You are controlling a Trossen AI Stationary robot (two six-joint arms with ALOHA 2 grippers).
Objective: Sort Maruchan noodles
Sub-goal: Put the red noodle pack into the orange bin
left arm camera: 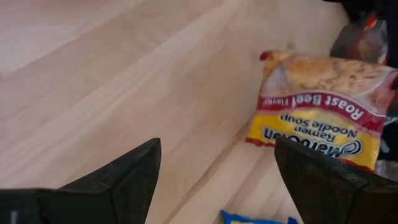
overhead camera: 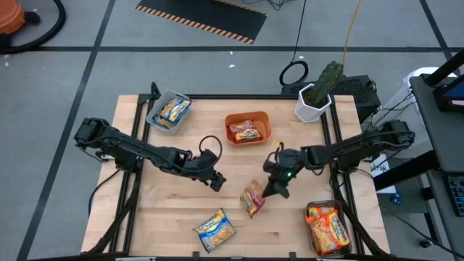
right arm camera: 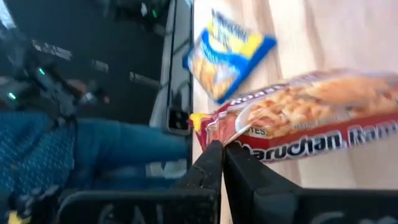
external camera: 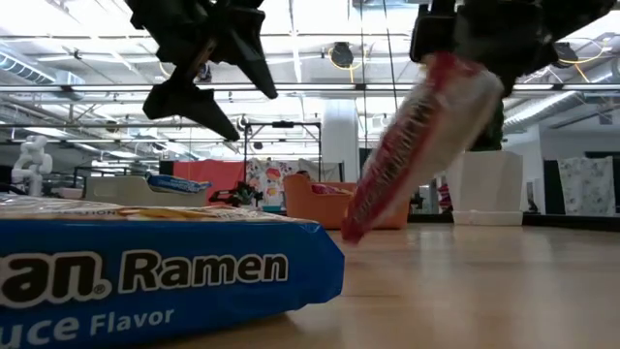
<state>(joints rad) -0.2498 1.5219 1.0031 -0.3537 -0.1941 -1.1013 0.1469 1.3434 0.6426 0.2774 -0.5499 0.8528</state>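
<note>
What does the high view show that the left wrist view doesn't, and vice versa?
High view only: the grey bin, orange bin and clear bin, each with packets inside, the potted cactus, and the right gripper shut on the red packet.

Left wrist view only: the packet's label, Roast Beef Flavor, and the left gripper open over bare table.

Both: the red packet and the blue-yellow packet.

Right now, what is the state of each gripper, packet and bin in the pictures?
left gripper: open, empty, above the table.
right gripper: shut on the red packet.
red packet: lifted, hanging tilted.
blue-yellow packet: flat on the table.
orange bin: holds one packet.
grey bin: holds packets.
clear bin: holds orange packets.
</note>
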